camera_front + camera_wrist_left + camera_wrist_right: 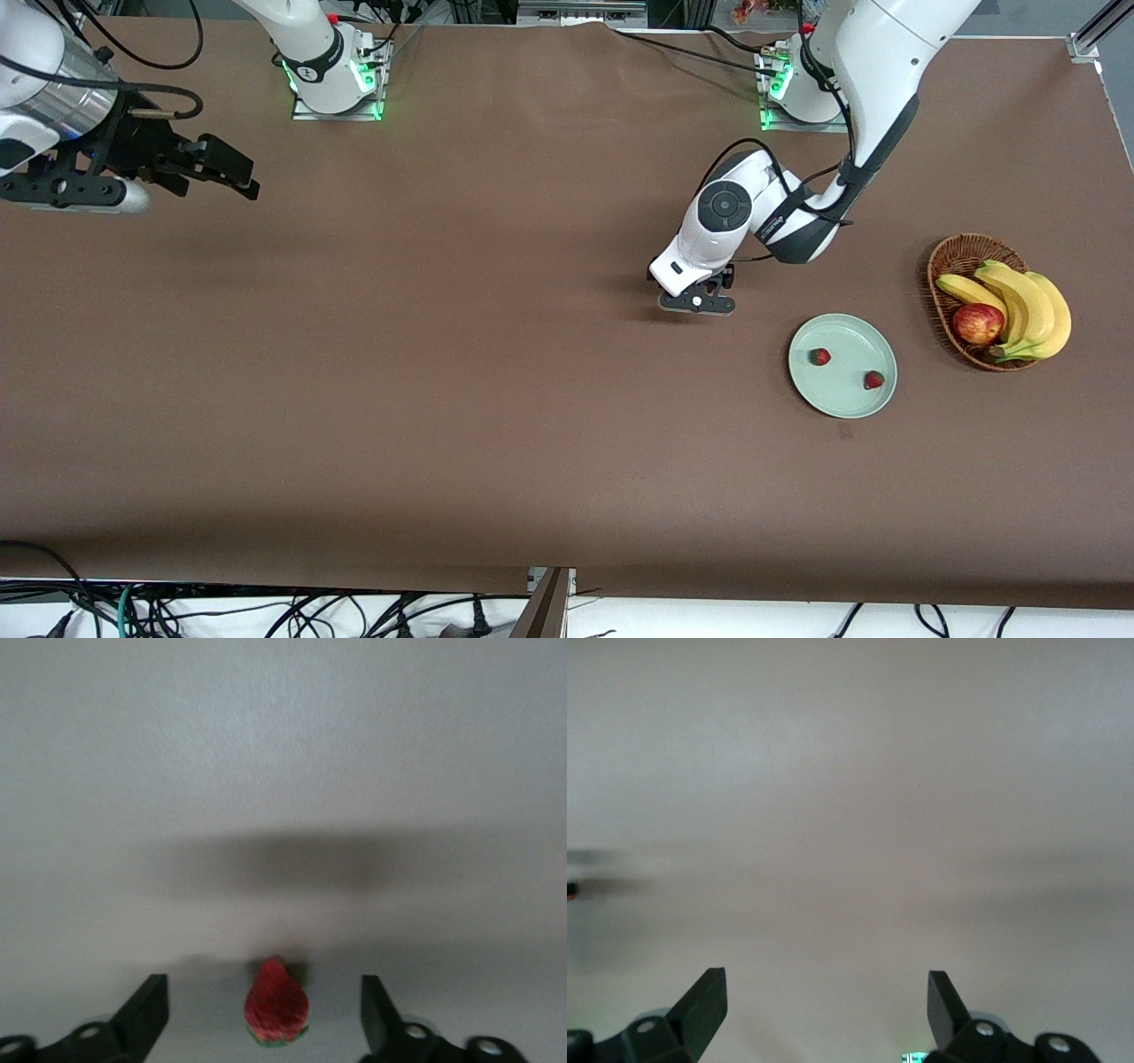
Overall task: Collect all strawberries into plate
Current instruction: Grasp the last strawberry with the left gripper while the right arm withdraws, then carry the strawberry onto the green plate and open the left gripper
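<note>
Brown paper covers the long table (443, 399) where I work as a pair of arms. At my left arm's end sits the wicker basket (941, 266) of bananas (1032, 306) with one apple (977, 322), and beside it the mint-green plate (842, 403). Two strawberries (821, 356) already lie on that plate; the third strawberry (277, 1003) rests on the bare table between my left gripper's (266, 1014) spread jaws, not yet pinched. My right gripper (828, 1010) waits over its own end of the table, jaws wide and empty. Two of three are collected, I judge; one pick and one drop remain. Any lettering on my forearm is, as far as I can tell, unreadable.
</note>
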Motion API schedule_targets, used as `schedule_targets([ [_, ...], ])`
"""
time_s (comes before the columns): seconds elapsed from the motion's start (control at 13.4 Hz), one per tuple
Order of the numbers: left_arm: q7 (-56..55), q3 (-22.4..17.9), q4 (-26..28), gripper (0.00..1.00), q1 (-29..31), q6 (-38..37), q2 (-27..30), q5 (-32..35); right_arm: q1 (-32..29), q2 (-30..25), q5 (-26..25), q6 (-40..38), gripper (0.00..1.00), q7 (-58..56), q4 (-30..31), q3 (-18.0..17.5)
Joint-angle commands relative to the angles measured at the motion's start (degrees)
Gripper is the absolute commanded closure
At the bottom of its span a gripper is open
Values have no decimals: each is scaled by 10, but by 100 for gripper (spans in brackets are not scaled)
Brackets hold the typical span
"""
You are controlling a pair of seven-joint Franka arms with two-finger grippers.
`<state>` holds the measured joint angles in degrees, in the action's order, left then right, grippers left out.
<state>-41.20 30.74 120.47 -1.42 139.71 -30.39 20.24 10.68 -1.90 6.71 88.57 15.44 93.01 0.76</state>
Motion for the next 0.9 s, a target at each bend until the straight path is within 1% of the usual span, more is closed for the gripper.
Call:
schedule_targets([
  [0.0,-5,4,13,34,-2,7,0,16,0,-13,-8,17,0,-9,26,-4],
  [0.07,-5,4,13,43,-2,7,-6,17,0,-8,-17,20,0,-17,25,-4],
  [0.15,-5,4,13,63,-3,7,-9,30,0,-4,-33,25,0,-29,23,-4],
  [0.22,-5,5,12,82,-2,5,-7,42,0,-4,-35,25,0,-40,23,-4],
  [0.3,1,5,9,94,1,2,-6,43,0,-3,-38,25,0,-43,23,-4],
  [0.45,22,4,0,100,12,-19,15,43,0,1,-56,26,0,-43,21,-4],
  [0.52,63,5,-20,100,26,-42,23,43,0,1,-55,27,0,-44,21,-4],
  [0.67,169,5,-77,100,50,-134,23,43,0,0,-50,34,0,-47,21,-4],
  [0.82,281,6,-120,99,75,-205,23,43,0,0,-49,39,0,-46,21,-5],
])
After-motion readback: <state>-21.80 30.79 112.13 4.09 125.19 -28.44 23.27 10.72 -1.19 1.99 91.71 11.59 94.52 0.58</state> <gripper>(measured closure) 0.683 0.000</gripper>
